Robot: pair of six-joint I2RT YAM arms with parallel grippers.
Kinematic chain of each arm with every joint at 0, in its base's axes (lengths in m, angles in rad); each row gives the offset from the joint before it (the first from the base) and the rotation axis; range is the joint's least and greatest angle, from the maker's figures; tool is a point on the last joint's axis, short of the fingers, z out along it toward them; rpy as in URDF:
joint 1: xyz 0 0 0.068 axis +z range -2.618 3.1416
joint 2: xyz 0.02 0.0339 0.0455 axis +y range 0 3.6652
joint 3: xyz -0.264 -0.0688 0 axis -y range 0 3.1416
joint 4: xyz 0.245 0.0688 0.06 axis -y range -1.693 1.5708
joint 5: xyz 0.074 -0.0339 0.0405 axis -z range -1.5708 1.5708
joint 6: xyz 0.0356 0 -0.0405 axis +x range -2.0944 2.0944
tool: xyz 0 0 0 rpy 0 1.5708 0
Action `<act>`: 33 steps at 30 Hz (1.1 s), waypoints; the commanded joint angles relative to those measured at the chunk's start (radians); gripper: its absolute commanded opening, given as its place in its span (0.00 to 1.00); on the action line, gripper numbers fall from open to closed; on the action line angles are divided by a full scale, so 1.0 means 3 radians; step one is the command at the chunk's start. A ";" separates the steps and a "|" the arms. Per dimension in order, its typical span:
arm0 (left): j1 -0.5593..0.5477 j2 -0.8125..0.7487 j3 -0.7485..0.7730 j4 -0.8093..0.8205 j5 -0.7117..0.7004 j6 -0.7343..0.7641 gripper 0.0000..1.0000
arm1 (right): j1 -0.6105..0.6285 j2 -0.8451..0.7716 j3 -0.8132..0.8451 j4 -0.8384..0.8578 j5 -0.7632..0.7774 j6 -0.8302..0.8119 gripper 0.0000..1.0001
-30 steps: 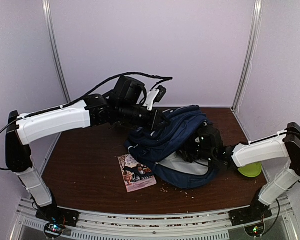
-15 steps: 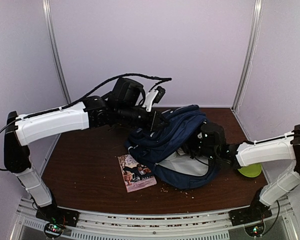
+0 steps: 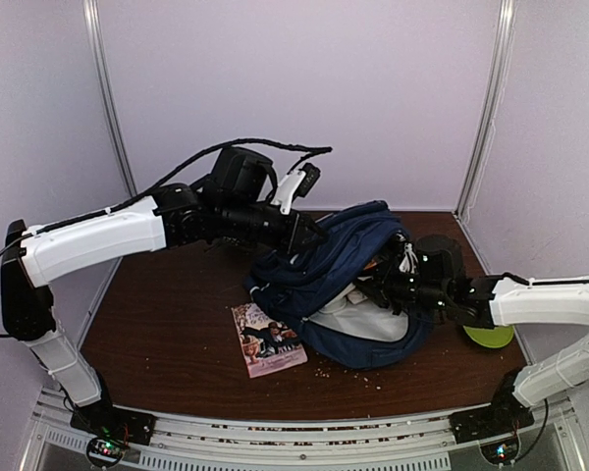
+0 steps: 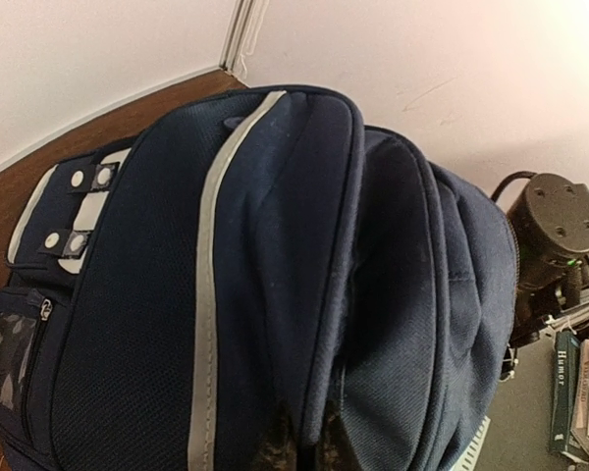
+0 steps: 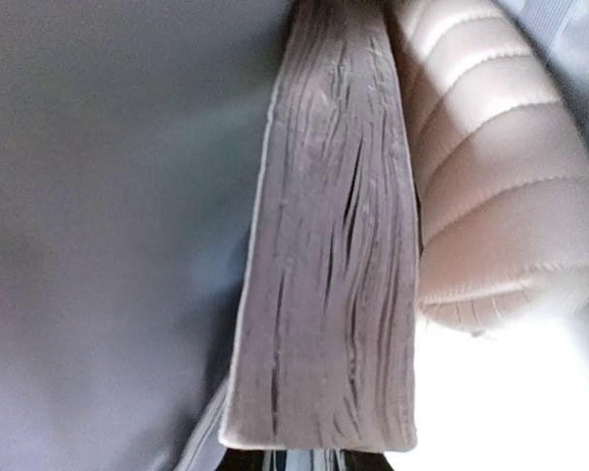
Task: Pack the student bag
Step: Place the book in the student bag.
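Observation:
The student bag (image 3: 346, 257) lies on the table, navy with white stripes, its mouth facing the right arm. My left gripper (image 3: 309, 238) is shut on a fold of the bag's top fabric (image 4: 304, 392) and holds the flap up; the fingertips (image 4: 275, 453) barely show. My right gripper (image 3: 381, 290) reaches into the bag's mouth. In the right wrist view a book (image 5: 334, 245), page edges toward the camera, runs up from my right gripper (image 5: 309, 463), which is shut on it. Grey lining (image 5: 108, 196) lies to the book's left and a pale padded panel (image 5: 491, 186) to its right.
A picture-covered book (image 3: 268, 339) lies on the brown table (image 3: 167, 324) in front of the bag, with crumbs around it. A lime-green dish (image 3: 491, 337) sits under the right forearm. More books (image 4: 579, 392) show at the lower right of the left wrist view.
The right gripper has closed on the book inside the bag, and its wrist has shifted right and slightly up. The left arm has lifted the bag's flap a little higher.

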 commanded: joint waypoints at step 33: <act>0.0341 -0.0343 -0.0080 0.0866 0.0207 -0.0301 0.00 | -0.0158 0.0242 0.0325 -0.0121 0.0120 -0.0263 0.71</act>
